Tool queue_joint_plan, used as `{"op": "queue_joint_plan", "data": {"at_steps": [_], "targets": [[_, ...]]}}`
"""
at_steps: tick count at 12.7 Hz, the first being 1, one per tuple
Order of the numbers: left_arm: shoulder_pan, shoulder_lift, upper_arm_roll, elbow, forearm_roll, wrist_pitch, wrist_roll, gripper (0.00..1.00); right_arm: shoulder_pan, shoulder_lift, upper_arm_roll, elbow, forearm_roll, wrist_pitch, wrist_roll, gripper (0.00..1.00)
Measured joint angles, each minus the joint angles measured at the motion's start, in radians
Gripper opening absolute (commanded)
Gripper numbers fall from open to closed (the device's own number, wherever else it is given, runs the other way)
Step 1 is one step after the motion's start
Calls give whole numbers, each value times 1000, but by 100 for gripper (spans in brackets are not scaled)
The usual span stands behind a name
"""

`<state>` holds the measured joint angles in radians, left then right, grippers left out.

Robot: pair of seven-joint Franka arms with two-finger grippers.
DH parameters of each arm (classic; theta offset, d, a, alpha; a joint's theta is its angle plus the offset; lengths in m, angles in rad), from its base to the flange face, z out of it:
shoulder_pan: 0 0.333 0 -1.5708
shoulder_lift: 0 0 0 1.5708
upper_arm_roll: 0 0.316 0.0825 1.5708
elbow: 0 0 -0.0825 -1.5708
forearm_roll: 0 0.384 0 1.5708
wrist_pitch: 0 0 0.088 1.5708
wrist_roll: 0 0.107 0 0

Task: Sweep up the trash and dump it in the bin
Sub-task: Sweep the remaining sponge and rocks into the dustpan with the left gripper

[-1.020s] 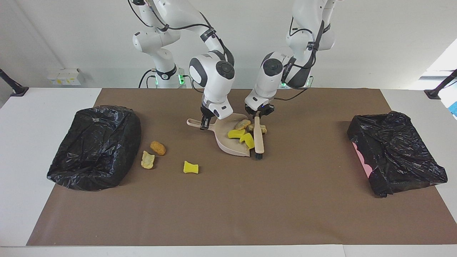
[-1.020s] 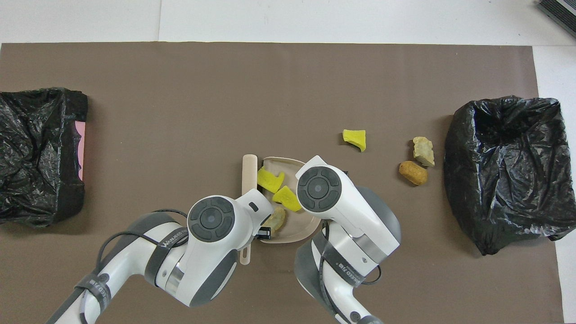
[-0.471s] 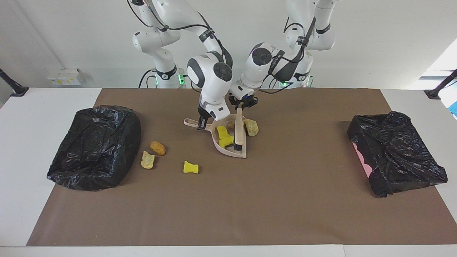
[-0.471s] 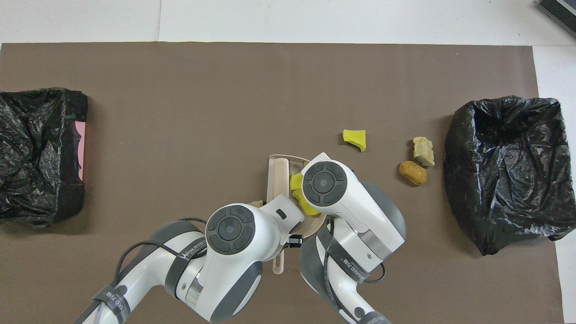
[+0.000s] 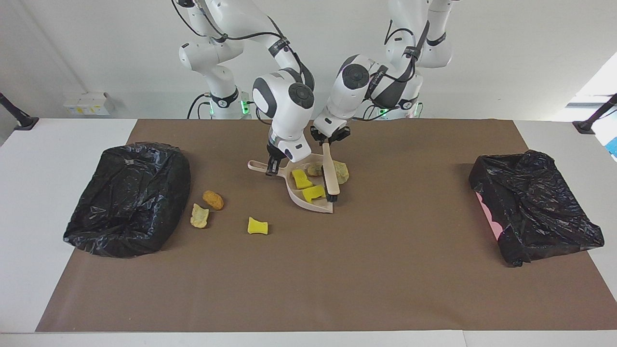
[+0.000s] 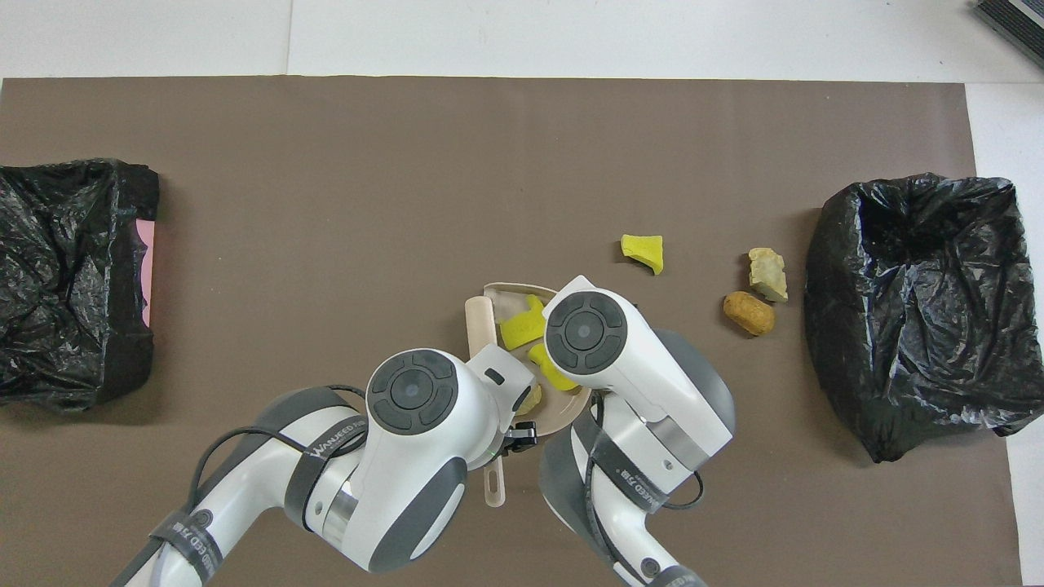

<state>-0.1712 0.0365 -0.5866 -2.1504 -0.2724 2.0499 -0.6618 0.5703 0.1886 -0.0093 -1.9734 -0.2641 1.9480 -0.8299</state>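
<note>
Trash is split: three loose scraps [image 5: 257, 226] lie near the bin [image 5: 127, 197] at the right arm's end of the surface. Mid-surface, the right tool [image 5: 273, 168] clamps the dustpan [image 5: 313, 205], where two yellow chunks [image 5: 302, 179] have slid deeper. The left tool [image 5: 328, 140] grips the brush [image 5: 329, 168], now drawn back to the pan's mouth. One tan lump [image 5: 342, 172] is just outside and probably needs another stroke. Only the facing view shows it; overhead the arm covers it.

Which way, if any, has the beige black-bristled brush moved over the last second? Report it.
Yes. The beige black-bristled brush, held by the left gripper, has shifted toward the black-lined bin at the right arm's end, across the beige dustpan.
</note>
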Motion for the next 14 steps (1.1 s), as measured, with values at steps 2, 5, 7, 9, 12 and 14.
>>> {"op": "queue_joint_plan", "data": {"at_steps": [2,5,7,9,12,14], "targets": [[10,-23,6,-26,29,-46,-23,0,3,0,3,0,0,6,-21,0],[11,-66,10,-75,81,-53,-128,0,11,0,5,0,0,26,-61,0],[14,-84,11,-99,99,-53,-171,0,13,0,13,0,0,37,-63,0],[33,-100,12,-131,115,-54,-180,0,26,2,23,0,0,42,-63,0],[46,-128,11,-182,127,-35,-178,0,41,5,26,0,0,52,-61,0],[45,-132,2,-194,126,-5,-177,0,40,7,25,0,0,52,-58,0]]}}
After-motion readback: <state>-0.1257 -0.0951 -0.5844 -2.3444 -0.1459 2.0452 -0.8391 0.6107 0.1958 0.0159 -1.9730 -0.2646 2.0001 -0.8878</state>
